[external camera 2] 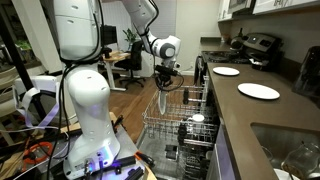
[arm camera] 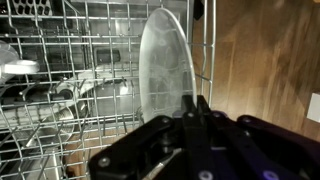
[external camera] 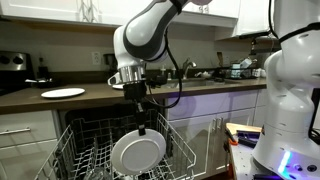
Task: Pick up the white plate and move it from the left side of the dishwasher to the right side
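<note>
The gripper (arm camera: 196,104) has its fingers pinched shut on the rim of the white plate (arm camera: 165,62). The plate stands on edge just inside the side wall of the dishwasher (arm camera: 60,110) rack, with upright tines crowding one side and wooden floor (arm camera: 265,60) past the wires. Deeper in the rack sits a small white cup (external camera 2: 197,119), and beyond it two flat plates (external camera 2: 259,91) lie on the dark countertop (external camera 2: 250,112).

In an exterior view, your arm (external camera: 148,30) arched over with the wrist (external camera: 130,76) pointing straight down. Your gripper (external camera: 141,125) hung vertical, its fingers (arm camera: 204,110) pinched together on the top edge of the white plate (external camera: 137,153).
</note>
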Tool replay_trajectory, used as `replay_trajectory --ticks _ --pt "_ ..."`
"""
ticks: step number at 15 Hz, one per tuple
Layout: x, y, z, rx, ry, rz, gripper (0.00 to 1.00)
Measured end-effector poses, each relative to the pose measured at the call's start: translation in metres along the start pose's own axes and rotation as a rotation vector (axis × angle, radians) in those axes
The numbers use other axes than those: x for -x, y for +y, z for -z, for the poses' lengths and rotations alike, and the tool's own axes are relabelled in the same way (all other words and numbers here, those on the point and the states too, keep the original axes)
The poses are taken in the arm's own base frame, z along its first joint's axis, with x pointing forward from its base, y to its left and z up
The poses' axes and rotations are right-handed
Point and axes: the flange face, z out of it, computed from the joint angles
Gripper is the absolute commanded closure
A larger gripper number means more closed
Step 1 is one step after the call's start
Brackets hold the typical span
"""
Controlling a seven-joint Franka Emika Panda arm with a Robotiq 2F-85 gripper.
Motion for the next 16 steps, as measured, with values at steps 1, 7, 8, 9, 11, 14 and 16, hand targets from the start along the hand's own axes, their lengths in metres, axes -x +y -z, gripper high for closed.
replay_trajectory --ticks 1,7,8,9,11,14,16 --pt "0.001 0.002 -0.001 -0.002 -0.002 -0.004 0.99" --pt "0.012 0.013 -0.006 -0.008 -0.013 -0.018 0.99" --pt "0.014 0.014 -0.008 -0.01 -0.016 -0.013 0.99" --pt "0.015 0.015 -0.01 -0.012 -0.019 -0.009 0.99" --pt "0.019 0.016 -0.013 -0.016 -0.026 -0.001 0.99" --pt "0.025 0.018 -0.019 -0.021 -0.036 0.006 0.99" --pt "0.027 0.018 -0.022 -0.021 -0.037 0.006 0.99"
